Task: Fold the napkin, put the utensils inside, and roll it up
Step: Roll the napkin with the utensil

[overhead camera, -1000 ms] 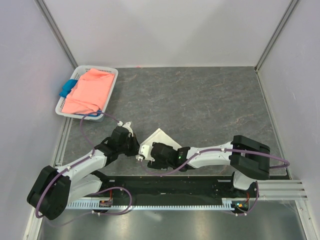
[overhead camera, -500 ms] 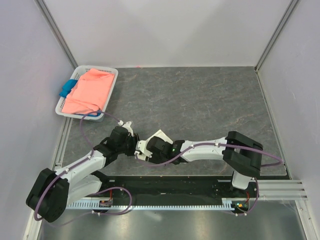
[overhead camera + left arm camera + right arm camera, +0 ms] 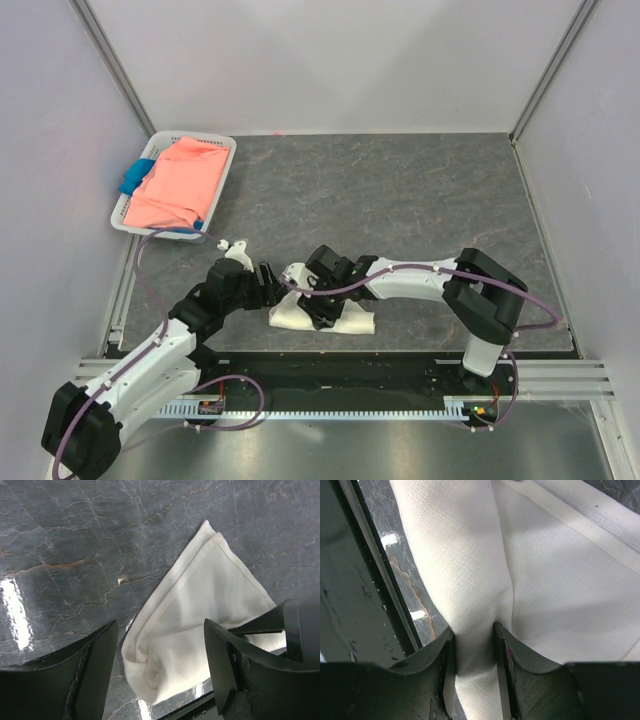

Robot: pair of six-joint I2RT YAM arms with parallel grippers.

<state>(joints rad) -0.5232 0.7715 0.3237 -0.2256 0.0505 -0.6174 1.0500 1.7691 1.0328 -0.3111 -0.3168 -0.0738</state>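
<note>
Napkin [image 3: 352, 322] lies bunched near the desk's [image 3: 420, 190] near edge, left of centre, well apart from the basket [image 3: 228, 150] at the far-left corner. A fold is pinched in the right gripper [image 3: 474, 665]. Left gripper [image 3: 160, 655] is spread wide over the napkin's left end.

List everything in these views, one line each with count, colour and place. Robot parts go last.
table: one, dark grey marbled, under everything
basket: one, white, far left corner of the table
salmon-pink cloth: one, piled in the basket
blue cloth: one, at the basket's left side, mostly hidden by the pink cloth
napkin: one, off-white, bunched near the table's near edge, between the two grippers
left gripper: one, black, open, jaws raised clear of the napkin's end
right gripper: one, black, shut on a fold of the napkin
</note>
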